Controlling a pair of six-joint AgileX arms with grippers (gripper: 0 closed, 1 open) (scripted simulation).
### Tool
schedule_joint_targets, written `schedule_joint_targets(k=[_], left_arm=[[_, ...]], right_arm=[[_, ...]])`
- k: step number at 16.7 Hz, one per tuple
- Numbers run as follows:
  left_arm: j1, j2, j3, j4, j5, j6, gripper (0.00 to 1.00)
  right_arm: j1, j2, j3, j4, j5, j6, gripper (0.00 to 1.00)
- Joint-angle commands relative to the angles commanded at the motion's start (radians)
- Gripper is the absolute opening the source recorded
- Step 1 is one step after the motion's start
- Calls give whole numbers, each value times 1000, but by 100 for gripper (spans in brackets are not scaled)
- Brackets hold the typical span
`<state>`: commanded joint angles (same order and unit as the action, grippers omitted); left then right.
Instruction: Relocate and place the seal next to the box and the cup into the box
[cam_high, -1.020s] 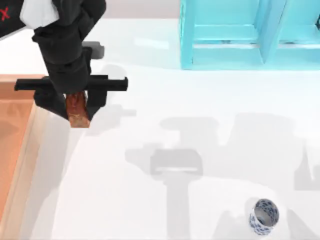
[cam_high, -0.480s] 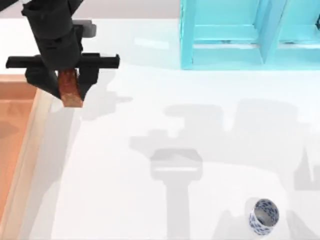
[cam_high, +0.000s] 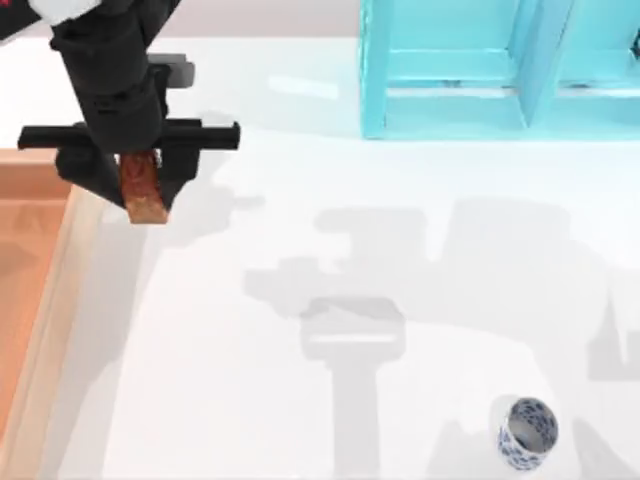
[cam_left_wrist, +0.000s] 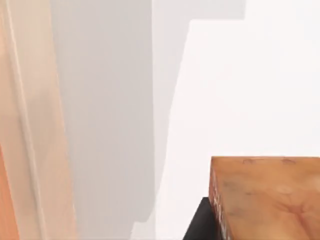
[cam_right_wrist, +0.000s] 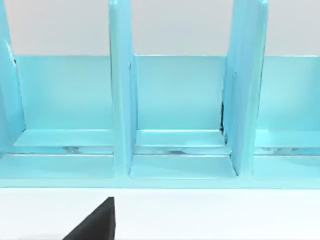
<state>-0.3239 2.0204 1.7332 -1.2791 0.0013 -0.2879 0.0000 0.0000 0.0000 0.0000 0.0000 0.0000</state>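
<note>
A turquoise shelf structure (cam_right_wrist: 180, 115) spans the frame, its upright dividers splitting it into open compartments. Below it runs the white table (cam_right_wrist: 210, 215), with a black wedge (cam_right_wrist: 97, 225) at the lower left

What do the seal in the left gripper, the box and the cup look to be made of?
Seal: mottled reddish-brown, polished, probably stone or varnished wood. Box: matte wood, tan rims, orange-brown floor. Cup: glossy white with blue pattern, probably glazed ceramic. The left gripper clamps the seal.

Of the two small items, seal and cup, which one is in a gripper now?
The seal, reddish-brown, is clamped in the left gripper beside the box rim. The blue-patterned cup stands free on the table.
</note>
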Motion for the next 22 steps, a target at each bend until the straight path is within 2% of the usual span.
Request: schedule_joint_targets(k=[7, 11, 22], left_arm=[[5, 21, -149, 170, 1, 2, 0], [6, 26, -155, 178, 1, 2, 0], [6, 26, -155, 178, 1, 2, 83]], right_arm=[[0, 0, 0, 0, 0, 0, 100], [0, 0, 0, 0, 0, 0, 100], [0, 0, 0, 0, 0, 0, 100]])
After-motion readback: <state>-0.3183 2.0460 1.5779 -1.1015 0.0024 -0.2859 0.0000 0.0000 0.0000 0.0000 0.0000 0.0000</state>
